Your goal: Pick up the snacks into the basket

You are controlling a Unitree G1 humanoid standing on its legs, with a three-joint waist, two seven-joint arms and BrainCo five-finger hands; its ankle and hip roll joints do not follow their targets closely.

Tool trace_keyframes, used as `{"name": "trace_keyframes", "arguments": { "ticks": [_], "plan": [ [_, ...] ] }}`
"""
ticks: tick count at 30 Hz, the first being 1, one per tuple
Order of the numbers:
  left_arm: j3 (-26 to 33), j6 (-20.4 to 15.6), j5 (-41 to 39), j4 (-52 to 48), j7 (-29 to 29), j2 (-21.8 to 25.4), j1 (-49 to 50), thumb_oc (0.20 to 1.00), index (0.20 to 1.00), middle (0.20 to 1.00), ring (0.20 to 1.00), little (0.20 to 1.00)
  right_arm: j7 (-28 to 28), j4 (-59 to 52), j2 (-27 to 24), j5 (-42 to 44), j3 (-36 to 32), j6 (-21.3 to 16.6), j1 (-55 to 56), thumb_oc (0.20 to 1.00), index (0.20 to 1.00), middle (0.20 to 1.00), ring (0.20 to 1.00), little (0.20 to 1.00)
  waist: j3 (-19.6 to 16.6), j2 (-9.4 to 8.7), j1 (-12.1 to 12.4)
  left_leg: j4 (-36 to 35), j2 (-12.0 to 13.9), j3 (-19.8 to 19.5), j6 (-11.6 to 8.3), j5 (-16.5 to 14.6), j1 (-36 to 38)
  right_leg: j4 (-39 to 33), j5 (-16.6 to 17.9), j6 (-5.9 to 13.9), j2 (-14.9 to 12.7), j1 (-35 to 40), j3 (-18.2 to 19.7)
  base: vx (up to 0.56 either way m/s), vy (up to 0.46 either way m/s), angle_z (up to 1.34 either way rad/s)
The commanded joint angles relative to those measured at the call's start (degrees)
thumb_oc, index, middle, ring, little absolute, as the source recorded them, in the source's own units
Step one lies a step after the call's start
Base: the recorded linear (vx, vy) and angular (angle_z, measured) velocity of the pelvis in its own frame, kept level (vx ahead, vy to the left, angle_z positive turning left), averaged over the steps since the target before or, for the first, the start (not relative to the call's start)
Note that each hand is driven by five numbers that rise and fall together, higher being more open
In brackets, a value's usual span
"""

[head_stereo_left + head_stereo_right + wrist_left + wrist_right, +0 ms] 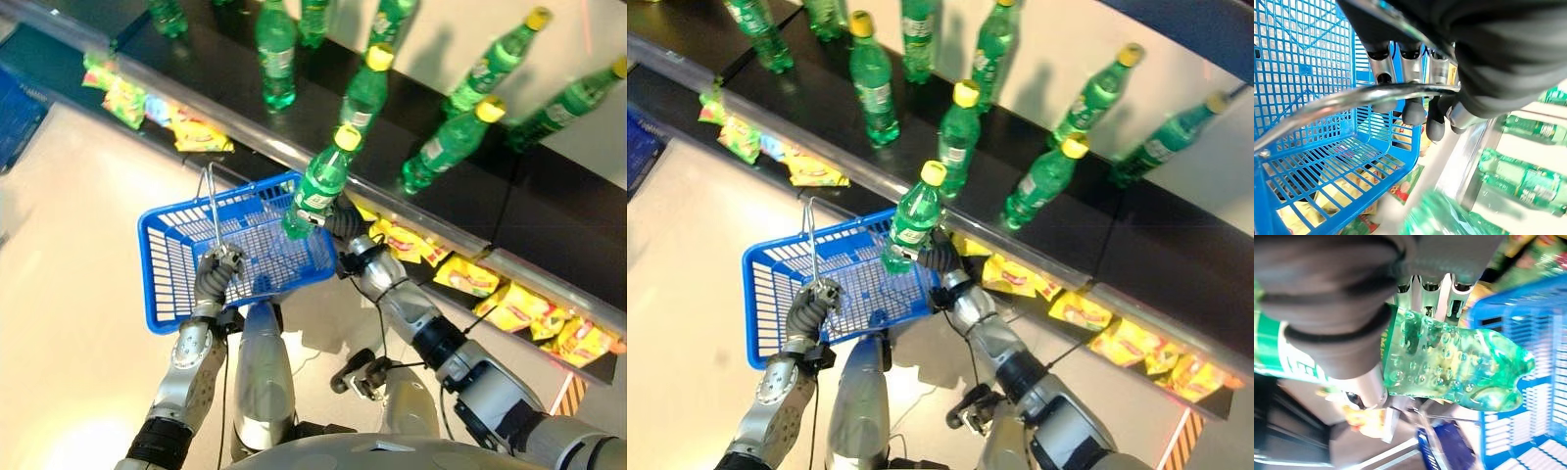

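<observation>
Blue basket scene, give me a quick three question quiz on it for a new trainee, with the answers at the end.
1. True or false: the right hand is shut on a green bottle.
2. What does the left hand hold?
A. a yellow snack packet
B. the metal handle of the blue basket
C. nothing
3. Where do the yellow snack packets lie relative to the row of standing bottles?

Key
1. True.
2. B.
3. On the shelf below the one the bottles stand on.

bottle labels, snack packets — nothing legible
</observation>
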Motion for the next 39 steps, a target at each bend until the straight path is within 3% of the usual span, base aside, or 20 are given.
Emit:
{"name": "trace_keyframes", "arguments": {
  "ticks": [1, 11, 14, 18, 26, 32, 39],
  "plan": [
    [-4.0, -4.9, -1.4, -10.4, -3.1, 1.3, -3.3, 0.200, 0.200, 0.200, 0.200, 0.200, -0.7, -1.0, 3.4, 2.2, -2.5, -4.8, -7.0, 0.200, 0.200, 0.200, 0.200, 0.200, -1.5, 1.98, 2.0, 4.1, -1.4, 0.8, 1.39, -6.9, 2.1, -2.8, 8.0, 0.16, 3.4, -3.2, -1.9, 0.00, -0.020, 0.13],
    [-9.0, -3.7, -5.1, -11.7, -6.3, 1.7, -6.2, 0.200, 0.200, 0.200, 0.200, 0.200, -1.8, 18.9, 6.7, -4.0, -3.7, -2.4, -15.0, 0.200, 0.200, 0.200, 0.200, 0.200, -1.4, 3.76, 5.4, 3.7, -2.9, -1.6, 1.79, -6.5, 0.9, -3.0, 8.0, 0.39, 3.5, -2.6, -3.7, 0.00, -0.011, 0.19],
    [-11.1, -3.0, -8.0, -15.0, -8.5, 1.9, -7.5, 0.200, 0.200, 0.200, 0.200, 0.200, -2.2, 27.7, 7.0, -11.8, -2.8, -0.5, -17.2, 0.200, 0.200, 0.200, 0.200, 0.200, -1.3, 4.78, 6.6, 3.5, -3.5, -2.5, 1.89, -6.2, 0.3, -2.9, 8.0, 0.41, 3.5, -2.6, -4.5, -0.01, -0.004, 0.25],
    [-12.6, -1.9, -11.1, -19.5, -10.7, 2.2, -7.9, 0.200, 0.200, 0.200, 0.200, 0.200, -2.2, 35.3, 7.9, -14.7, -4.2, 1.1, -18.2, 0.200, 0.200, 0.200, 0.200, 0.200, -1.1, 5.65, 7.4, 4.0, -4.0, -3.4, 2.02, -6.2, -0.6, -2.3, 7.8, 0.62, 3.2, -3.0, -5.3, -0.01, -0.012, 0.11],
    [-16.0, -0.3, -13.7, -22.7, -13.0, 2.2, -9.7, 0.200, 0.200, 0.200, 0.200, 0.200, -1.1, 39.2, 7.1, -20.1, -3.7, 2.6, -18.5, 0.200, 0.200, 0.200, 0.200, 0.200, 0.0, 6.79, 8.8, 5.9, -4.5, -5.0, 2.32, -6.5, -2.5, -0.9, 7.1, 0.80, 2.7, -3.5, -6.4, -0.01, -0.020, 0.11],
    [-17.1, 0.6, -15.1, -22.9, -15.1, 2.9, -10.3, 0.200, 0.200, 0.200, 0.200, 0.200, 2.3, 38.3, 5.9, -30.2, 3.1, 2.7, -17.4, 0.200, 0.200, 0.200, 0.200, 0.200, 0.2, 6.76, 10.5, 6.3, -5.4, -6.9, 2.44, -6.3, -3.8, -0.5, 6.8, 0.89, 2.6, -3.5, -8.1, 0.01, -0.027, 0.22],
    [-17.4, 1.4, -15.8, -23.4, -16.3, 3.6, -10.4, 0.200, 0.200, 0.200, 0.200, 0.200, 2.8, 38.9, 7.2, -36.7, 5.6, 3.2, -18.5, 0.200, 0.200, 0.200, 0.200, 0.200, 0.1, 6.79, 11.6, 6.3, -5.9, -7.5, 2.67, -6.2, -4.4, -0.6, 6.9, 1.08, 2.6, -3.6, -9.0, 0.01, -0.003, 0.10]
  ]
}}
